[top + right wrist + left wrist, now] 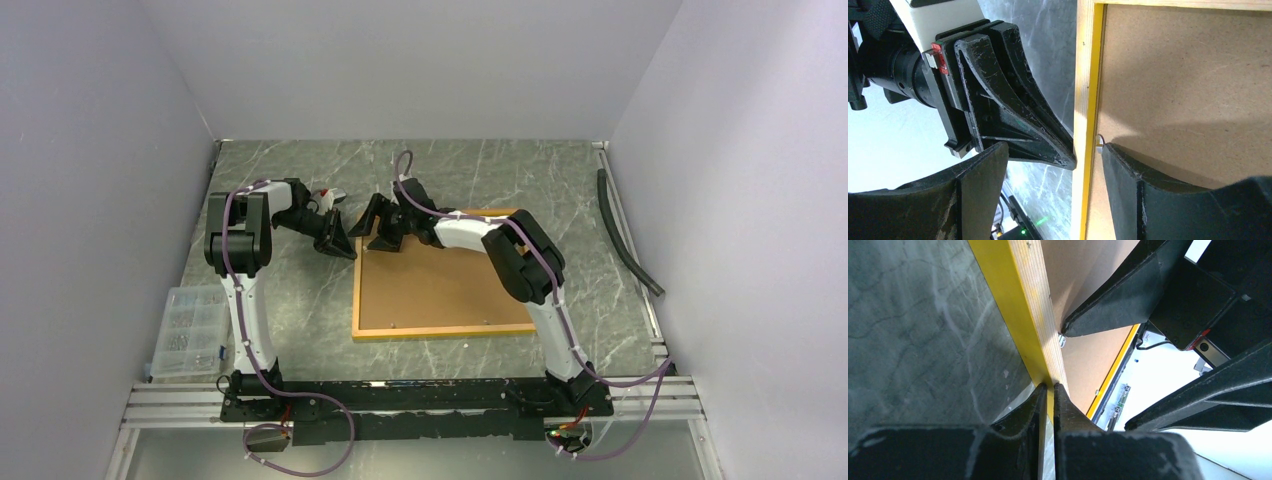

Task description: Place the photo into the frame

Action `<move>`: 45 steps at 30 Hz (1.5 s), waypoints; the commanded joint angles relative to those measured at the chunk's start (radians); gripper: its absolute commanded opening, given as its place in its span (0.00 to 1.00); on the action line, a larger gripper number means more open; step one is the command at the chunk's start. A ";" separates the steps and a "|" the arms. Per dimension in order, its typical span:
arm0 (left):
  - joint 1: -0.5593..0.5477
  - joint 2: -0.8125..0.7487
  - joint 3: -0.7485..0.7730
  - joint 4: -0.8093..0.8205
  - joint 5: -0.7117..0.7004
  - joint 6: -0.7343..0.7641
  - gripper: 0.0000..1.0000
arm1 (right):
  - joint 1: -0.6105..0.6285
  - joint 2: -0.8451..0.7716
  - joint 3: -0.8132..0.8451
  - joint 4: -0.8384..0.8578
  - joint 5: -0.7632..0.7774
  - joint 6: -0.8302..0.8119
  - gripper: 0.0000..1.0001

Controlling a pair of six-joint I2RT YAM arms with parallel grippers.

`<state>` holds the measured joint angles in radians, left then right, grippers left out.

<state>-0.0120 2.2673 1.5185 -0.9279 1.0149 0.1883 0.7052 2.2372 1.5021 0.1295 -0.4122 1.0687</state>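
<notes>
2 grippers at the frame's [440, 330] upper-left corner, mid-picture. Left gripper [1048, 386] pressed together against the rail; right gripper [378, 236] spread across rail and backing board [440, 285]. Photo unseen. Could slip off the tab [1099, 143], skidding the frame.

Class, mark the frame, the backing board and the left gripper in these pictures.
frame [440, 330], top view, on its near rail.
backing board [420, 290], top view, on its bare middle.
left gripper [1049, 388], left wrist view, between the fingertips.
</notes>
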 commanded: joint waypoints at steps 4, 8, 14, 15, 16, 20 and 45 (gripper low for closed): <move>-0.015 -0.006 -0.011 0.052 -0.087 0.020 0.07 | 0.016 0.027 0.022 0.020 -0.021 0.013 0.73; -0.015 -0.006 -0.005 0.044 -0.090 0.023 0.06 | 0.021 0.037 0.036 0.009 -0.031 0.007 0.73; -0.015 -0.007 -0.002 0.047 -0.093 0.020 0.06 | 0.026 0.039 0.037 0.007 -0.040 0.003 0.73; -0.015 -0.007 -0.001 0.046 -0.093 0.020 0.06 | 0.027 0.039 0.037 0.007 -0.042 0.002 0.73; -0.015 -0.006 0.000 0.045 -0.091 0.022 0.06 | 0.027 0.039 0.036 0.006 -0.041 0.001 0.73; -0.015 -0.012 -0.001 0.046 -0.092 0.021 0.06 | 0.024 0.035 0.044 -0.005 -0.045 -0.011 0.73; 0.097 -0.277 0.088 -0.196 -0.138 0.130 0.71 | 0.110 -0.693 -0.484 -0.478 0.180 -0.830 0.76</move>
<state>0.0784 2.1304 1.5913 -1.0573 0.9142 0.2695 0.7372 1.6299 1.1477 -0.2710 -0.2855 0.3592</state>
